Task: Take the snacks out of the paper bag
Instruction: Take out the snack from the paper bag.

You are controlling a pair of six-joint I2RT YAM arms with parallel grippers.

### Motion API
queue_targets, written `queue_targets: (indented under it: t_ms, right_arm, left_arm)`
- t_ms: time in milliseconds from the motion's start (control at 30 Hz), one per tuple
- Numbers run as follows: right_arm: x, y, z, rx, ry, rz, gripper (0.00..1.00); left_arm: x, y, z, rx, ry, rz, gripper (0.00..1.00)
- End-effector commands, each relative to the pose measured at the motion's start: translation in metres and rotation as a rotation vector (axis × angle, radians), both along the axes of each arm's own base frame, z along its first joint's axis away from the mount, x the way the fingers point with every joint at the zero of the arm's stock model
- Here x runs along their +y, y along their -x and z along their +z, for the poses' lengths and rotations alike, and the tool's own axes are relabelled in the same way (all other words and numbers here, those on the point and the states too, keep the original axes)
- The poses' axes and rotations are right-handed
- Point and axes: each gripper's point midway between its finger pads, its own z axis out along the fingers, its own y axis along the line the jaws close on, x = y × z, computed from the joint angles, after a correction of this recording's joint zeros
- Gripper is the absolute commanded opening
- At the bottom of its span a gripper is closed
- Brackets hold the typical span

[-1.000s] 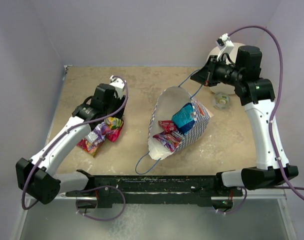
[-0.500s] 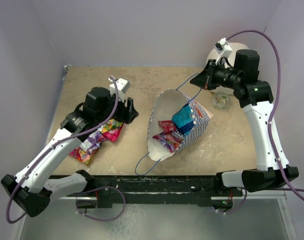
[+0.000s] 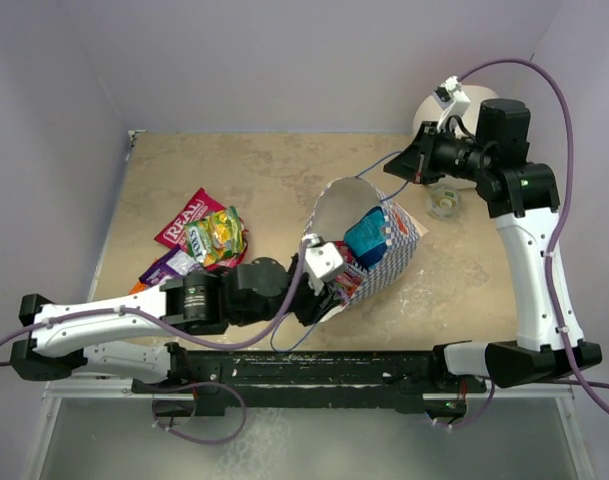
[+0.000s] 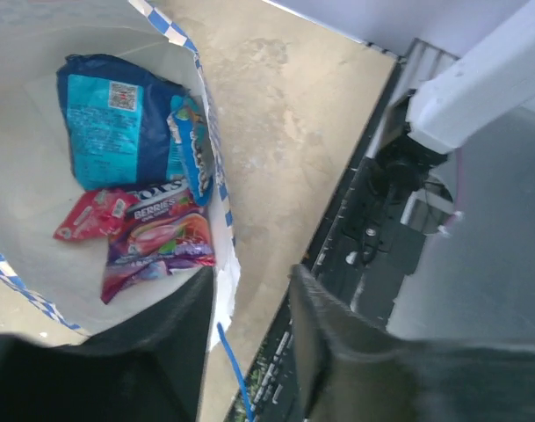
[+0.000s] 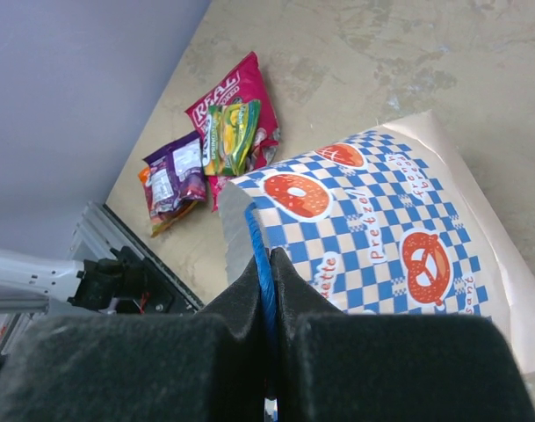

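Top + wrist cams; bag (image 3: pixel 331 212) shared

left hand (image 4: pixel 249 330): fingers are smearing into a dark blur along its wrist view's bottom edge.
paper bag (image 4: pixel 21 158): running off that view's top and left edges.
snacks (image 3: pixel 369 235): lower packets in the bag are hiding behind the left hand from above; an orange packet (image 3: pixel 138 287) on the table (image 3: pixel 234 170) is lying half under the left arm (image 3: pixel 114 320).
blue cord (image 5: pixel 260 255): vanishing between the right hand's (image 5: pixel 267 299) fingers.
round thing (image 3: pixel 445 201): too small to tell.
white cylinder (image 3: pixel 429 112): sitting mostly behind the right arm (image 3: pixel 529 260).
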Motion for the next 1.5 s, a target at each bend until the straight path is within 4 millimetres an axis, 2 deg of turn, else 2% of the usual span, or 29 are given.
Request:
queue_targets:
  t_ms: [0, 167, 267, 467, 600, 800, 933, 1000, 1033, 1167, 1267, 1333, 1467]
  right_arm:
    - [-0.003, 0.009, 0.027, -0.065, -0.002, -0.007, 0.00]
    - [-0.003, 0.006, 0.032, -0.054, -0.003, -0.020, 0.00]
    - [-0.004, 0.004, 0.031, -0.040, -0.001, -0.031, 0.00]
    - [-0.001, 0.003, 0.029, -0.006, -0.017, -0.024, 0.00]
    - [-0.001, 0.003, 0.032, -0.003, -0.005, -0.015, 0.00]
    - [-0.004, 0.007, 0.029, -0.017, 0.014, -0.017, 0.00]
    - [-0.001, 0.013, 0.024, -0.002, -0.008, -0.002, 0.00]
    - [-0.001, 0.016, 0.025, -0.002, -0.015, 0.000, 0.00]
    - [-0.001, 0.017, 0.027, -0.008, -0.017, -0.003, 0.00]
    - [-0.002, 0.019, 0.042, -0.046, -0.054, -0.033, 0.00]
    - [0.000, 0.017, 0.043, -0.033, -0.085, -0.045, 0.00]
    - [0.000, 0.017, 0.041, -0.024, -0.080, -0.040, 0.00]
    - [-0.002, 0.017, 0.041, -0.029, -0.049, -0.035, 0.00]
  left_arm:
    - [-0.016, -0.034, -0.001, -0.162, -0.026, 0.125, 0.33]
    - [-0.032, -0.075, -0.016, -0.092, 0.042, 0.139, 0.24]
    - [-0.052, -0.083, -0.025, -0.131, 0.033, 0.102, 0.22]
    - [-0.087, -0.104, -0.070, -0.146, -0.005, 0.081, 0.15]
    - [-0.082, -0.121, -0.096, -0.102, -0.078, 0.161, 0.11]
    - [-0.076, -0.124, -0.104, -0.081, -0.060, 0.189, 0.11]
    - [-0.090, -0.129, -0.105, -0.096, 0.005, 0.163, 0.13]
    - [-0.101, -0.136, -0.113, -0.089, 0.013, 0.149, 0.15]
    - [-0.107, -0.141, -0.121, -0.086, 0.006, 0.150, 0.16]
    - [-0.123, -0.164, -0.129, -0.094, 0.030, 0.202, 0.17]
    - [-0.137, -0.187, -0.136, -0.096, 0.048, 0.239, 0.19]
    - [-0.142, -0.195, -0.135, -0.102, 0.058, 0.251, 0.24]
    - [-0.151, -0.211, -0.140, -0.089, 0.081, 0.263, 0.41]
